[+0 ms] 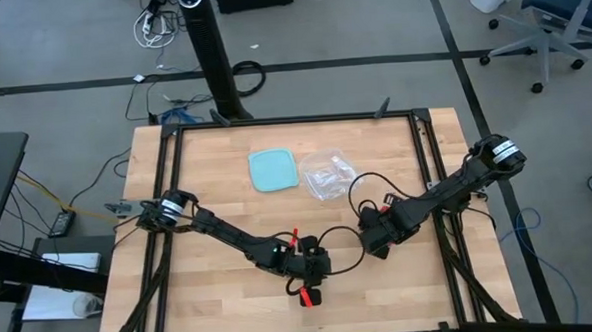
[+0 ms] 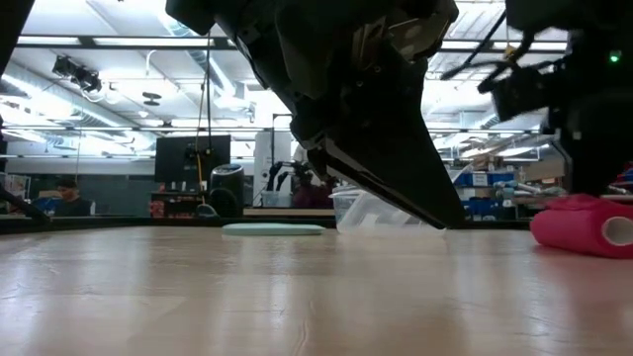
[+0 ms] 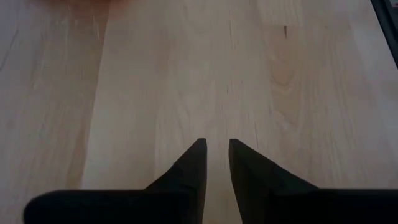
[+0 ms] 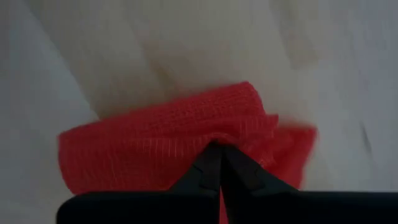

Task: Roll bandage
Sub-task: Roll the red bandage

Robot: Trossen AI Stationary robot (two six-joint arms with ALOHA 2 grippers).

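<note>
Right claw: the right claw [image 4: 221,155] is pinched on the bright red, thin fabric bandage [image 4: 168,146], low over the tabletop [image 1: 217,189] toward its front-right part.
Left claw: the left claw [image 3: 216,163] has its tips slightly apart, holding nothing, near the middle of the front edge.
Progress: in the low view the bandage [image 2: 582,225] looks like a stubby roll, so rolling seems well along.
Left to do: a red strip [image 1: 294,236] may be loose.
Hard to see: the arms cover most of the red fabric.
</note>
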